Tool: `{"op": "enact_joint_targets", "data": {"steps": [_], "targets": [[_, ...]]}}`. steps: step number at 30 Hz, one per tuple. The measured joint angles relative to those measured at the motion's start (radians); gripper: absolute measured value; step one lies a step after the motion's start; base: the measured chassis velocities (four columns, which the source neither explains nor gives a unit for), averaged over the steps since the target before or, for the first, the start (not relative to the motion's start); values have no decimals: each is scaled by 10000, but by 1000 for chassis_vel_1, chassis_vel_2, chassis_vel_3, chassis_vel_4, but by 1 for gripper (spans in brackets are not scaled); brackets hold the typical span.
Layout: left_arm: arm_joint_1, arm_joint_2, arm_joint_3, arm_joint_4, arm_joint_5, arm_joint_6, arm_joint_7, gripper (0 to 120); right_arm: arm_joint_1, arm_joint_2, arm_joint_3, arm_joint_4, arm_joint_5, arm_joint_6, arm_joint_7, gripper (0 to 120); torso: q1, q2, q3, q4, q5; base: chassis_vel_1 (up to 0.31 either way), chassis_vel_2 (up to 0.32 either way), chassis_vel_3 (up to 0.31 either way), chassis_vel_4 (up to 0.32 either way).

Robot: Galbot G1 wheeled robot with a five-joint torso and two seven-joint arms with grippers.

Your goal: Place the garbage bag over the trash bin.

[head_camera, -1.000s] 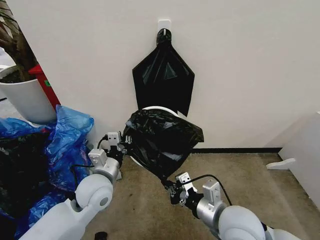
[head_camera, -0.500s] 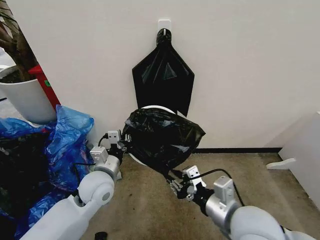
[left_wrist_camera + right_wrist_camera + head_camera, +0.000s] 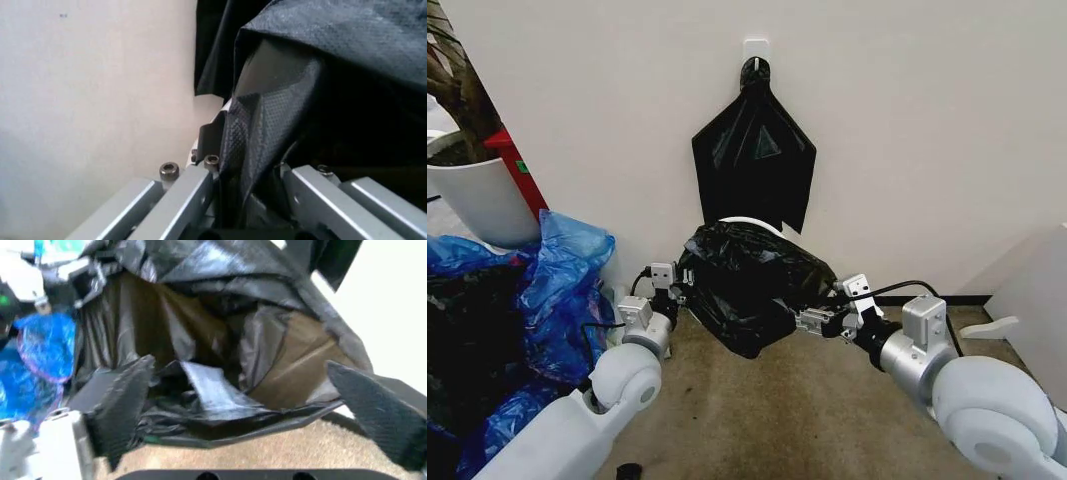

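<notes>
Glossy crinkled garbage bag (image 3: 752, 285) cloaks the trash bin (image 3: 745, 221); left hand (image 3: 248, 200) pinches it, right hand (image 3: 257, 407) spread.

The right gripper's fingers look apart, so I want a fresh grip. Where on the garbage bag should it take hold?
Grip the garbage bag at its loose right-hand rim fold, approaching from the robot's right. The left gripper pinches the opposite edge, so this would likely spread the mouth over the trash bin. The right gripper is open beside it.

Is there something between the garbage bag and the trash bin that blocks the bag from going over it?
Nothing visible blocks it. The garbage bag already drapes the trash bin, whose white rim shows behind. The left gripper pinches the bag's edge; the right gripper is open beside it.
</notes>
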State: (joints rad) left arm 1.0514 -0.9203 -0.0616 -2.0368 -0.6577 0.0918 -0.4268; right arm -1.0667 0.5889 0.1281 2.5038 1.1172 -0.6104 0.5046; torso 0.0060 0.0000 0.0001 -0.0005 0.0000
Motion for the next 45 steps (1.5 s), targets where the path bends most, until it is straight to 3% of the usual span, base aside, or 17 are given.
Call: {"op": "enact_joint_targets", "data": {"steps": [9,14,18,23,25,37,39,41,45], "targets": [[105,111,52,-186,443,-63,199,1,173,157,-881,-17,-429,-264,33,100,0,0,0,1,0,0,0,0,0],[148,118,128,-300,481,-64,240,1,209,260,-1009,-45,-715,-320,23,95,0,0,-1,2,0,0,0,0,0],[161,141,166,-359,505,-65,301,1,157,323,-1078,-159,-937,-335,24,85,0,0,-1,1,0,0,0,0,0],[237,224,145,-452,526,-87,333,1,116,337,-1151,-234,-1034,-331,2,63,0,0,-1,2,0,0,0,0,0],[237,230,143,-467,527,-91,334,1,123,343,-1168,-264,-1037,-325,-1,62,0,0,-1,3,0,0,0,0,0],[97,309,119,-526,442,-114,375,1,94,441,-1443,-517,-1049,-184,-28,11,0,0,-1,2,0,0,0,0,0],[93,310,118,-526,441,-114,375,1,92,440,-1442,-518,-1048,-183,-27,11,0,0,-1,2,0,0,0,0,0],[61,317,97,-526,422,-114,377,1,38,398,-1399,-525,-1038,-174,-15,0,0,0,-1,2,0,0,0,0,0],[39,287,85,-488,387,-115,355,1,-56,372,-1375,-475,-1046,-52,-33,0,0,0,-1,2,0,0,0,0,0]]}}
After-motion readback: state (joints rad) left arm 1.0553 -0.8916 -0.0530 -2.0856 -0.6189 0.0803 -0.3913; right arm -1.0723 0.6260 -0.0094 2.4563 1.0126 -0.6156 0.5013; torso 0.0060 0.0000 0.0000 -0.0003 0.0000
